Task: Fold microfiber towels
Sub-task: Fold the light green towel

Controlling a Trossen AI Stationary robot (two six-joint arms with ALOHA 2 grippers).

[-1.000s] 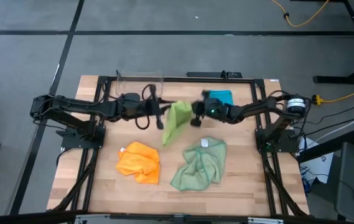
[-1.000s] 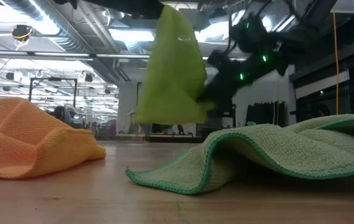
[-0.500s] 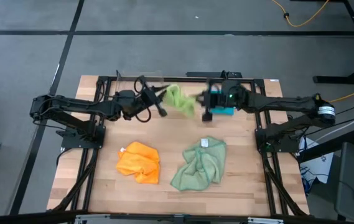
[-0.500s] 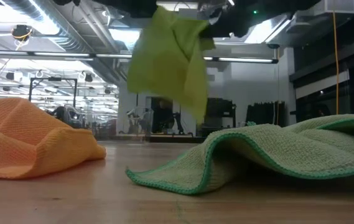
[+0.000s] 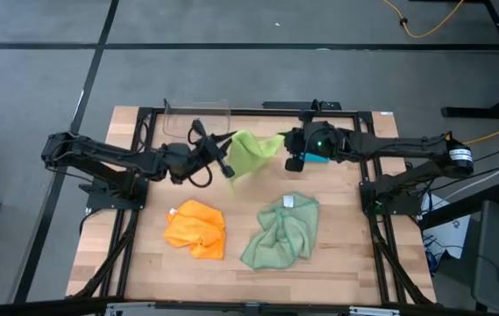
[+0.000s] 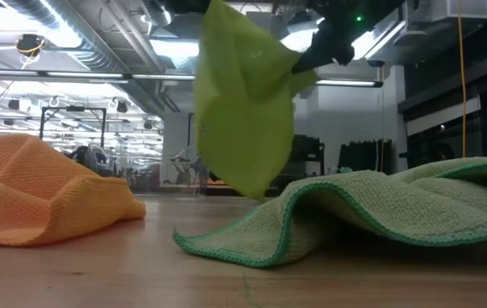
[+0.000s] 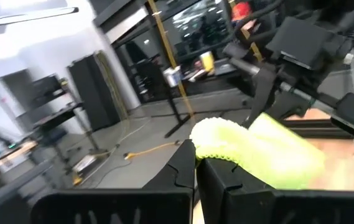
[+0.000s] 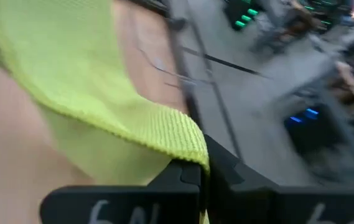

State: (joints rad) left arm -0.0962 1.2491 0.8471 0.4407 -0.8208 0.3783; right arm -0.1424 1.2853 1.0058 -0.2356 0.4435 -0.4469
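The lime green towel (image 5: 251, 151) hangs in the air over the far middle of the table, stretched between my two grippers. My left gripper (image 5: 230, 167) is shut on its left end, my right gripper (image 5: 284, 144) on its right end. In the low view the lime green towel (image 6: 243, 111) droops in a pointed fold, clear of the table. The orange towel (image 5: 195, 228) lies crumpled at the near left. The sage green towel (image 5: 281, 230) lies rumpled at the near right. My right gripper mostly hides the teal towel (image 5: 320, 159). My left gripper pinches the lime towel's hemmed edge (image 7: 209, 148) between its two shut fingers, coming level from the table's left. The cloth hangs beyond the fingers, clear of the table. My right gripper pinches a hemmed corner (image 8: 188, 144) of the same towel between its shut fingers, coming from the table's right and slanting down. The cloth runs away from the fingers toward the left gripper, sagging between the two.
A clear plastic bin (image 5: 198, 114) stands at the far left of the table, close behind my left gripper. A black frame (image 5: 231, 111) runs round the table's edges. Bare wood (image 5: 236, 197) shows between the lying towels.
My right gripper has risen and gone toward the far edge, carrying the towel's lower end up with it. The lime towel, which hung straight down from my left gripper, is now spread between both grippers. My left gripper has turned a little and stayed shut.
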